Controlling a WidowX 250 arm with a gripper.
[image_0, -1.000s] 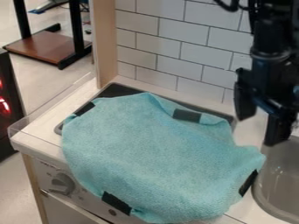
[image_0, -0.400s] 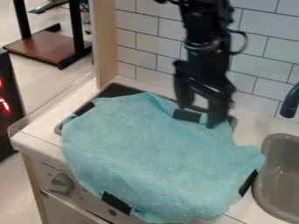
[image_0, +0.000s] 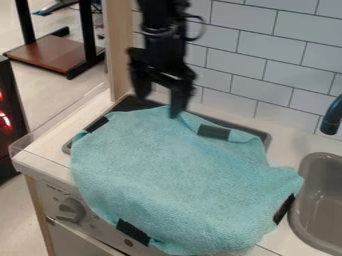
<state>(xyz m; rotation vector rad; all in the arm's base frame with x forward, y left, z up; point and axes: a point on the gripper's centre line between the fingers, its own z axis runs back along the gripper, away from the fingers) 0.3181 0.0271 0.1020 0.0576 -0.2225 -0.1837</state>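
A pale counter (image_0: 284, 144) carries a teal cloth (image_0: 180, 175) draped over its dark stovetop (image_0: 125, 105).

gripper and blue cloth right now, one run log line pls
gripper: open, empty, by far edge of blue cloth | cloth: spread over stove, hanging past front of counter | sink: beside cloth

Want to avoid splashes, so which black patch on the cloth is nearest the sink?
The patch on the cloth's right edge, beside the sink; the other three lie farther left.
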